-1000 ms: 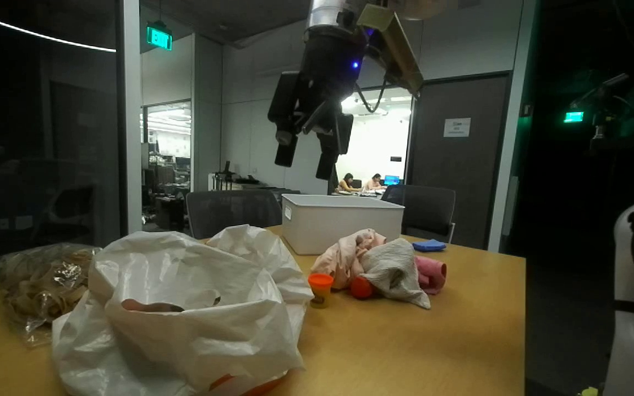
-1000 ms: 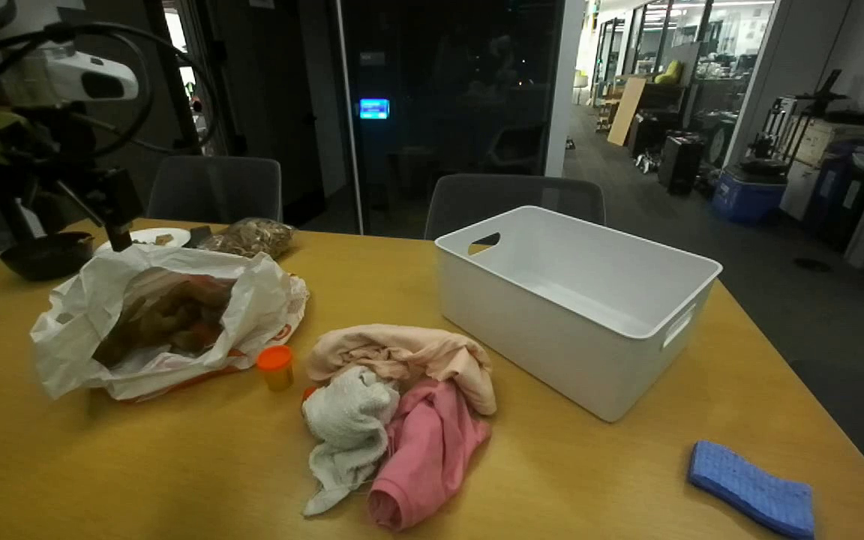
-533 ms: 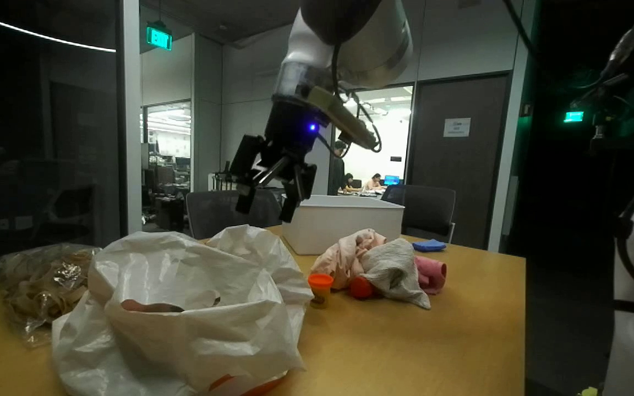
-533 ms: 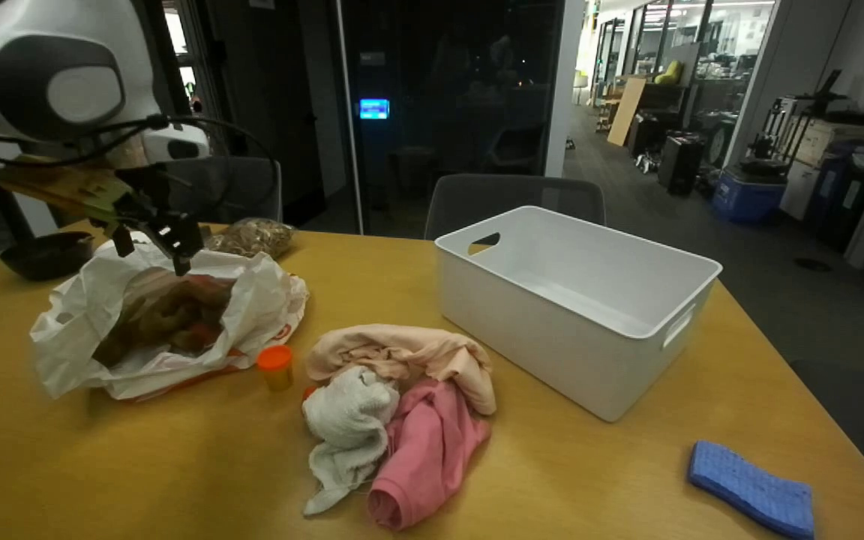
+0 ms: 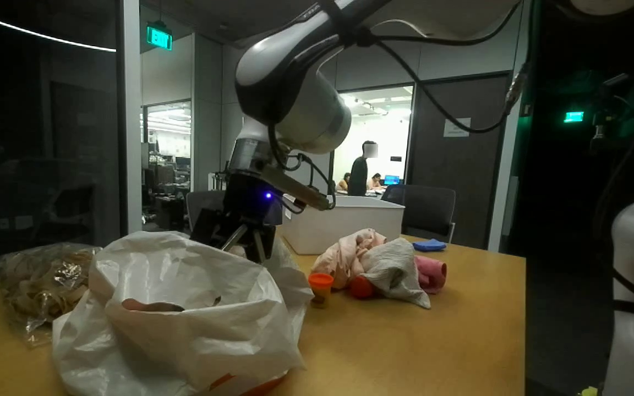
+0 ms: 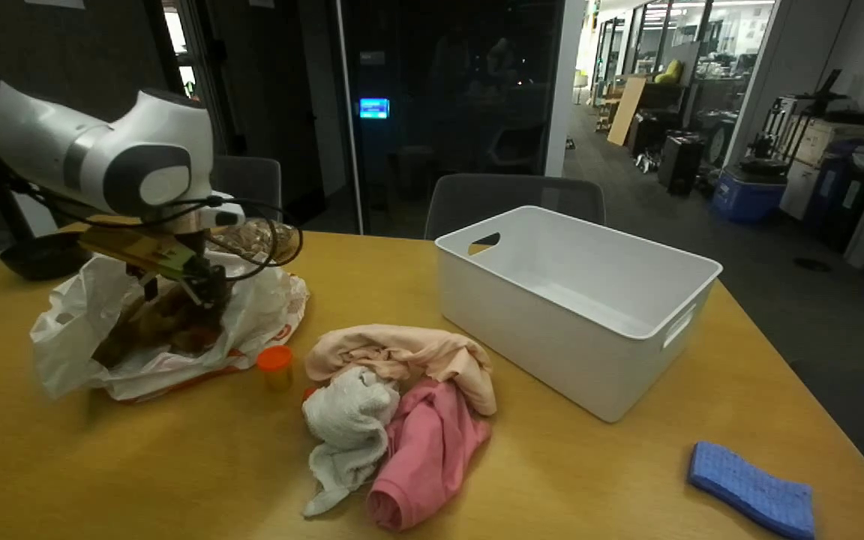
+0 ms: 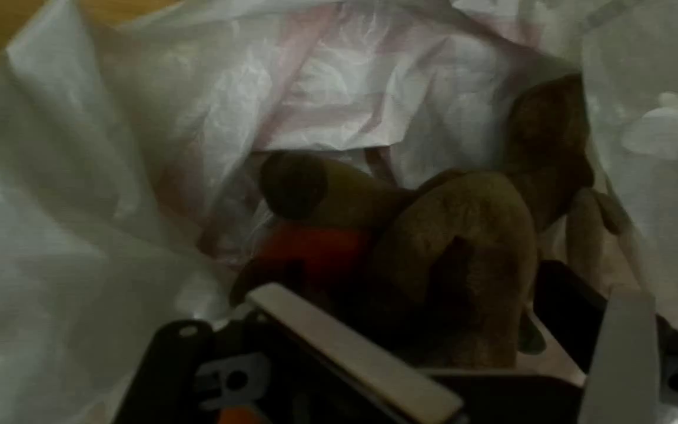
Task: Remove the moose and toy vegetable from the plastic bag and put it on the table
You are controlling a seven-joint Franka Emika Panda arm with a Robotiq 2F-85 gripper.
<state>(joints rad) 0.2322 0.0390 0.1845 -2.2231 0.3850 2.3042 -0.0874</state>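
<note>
Hand dropped since the earlier frame, from above the white bag down into its mouth. Bag hadn't shifted, left side of the desk in an exterior view. Fingers were spread, nothing gripped that I could see. What I took for the moose, brown, lay in the bag, its body running near to far between them in the wrist view, so going lower and closing should pinch across it. Couldn't pick out the toy vegetable.

Plastic bag: white, crinkled, red-orange print, mouth open; on light-wood desk, towards nine o'clock in an exterior view. Moose: brown plush, inside, shadowed.
</note>
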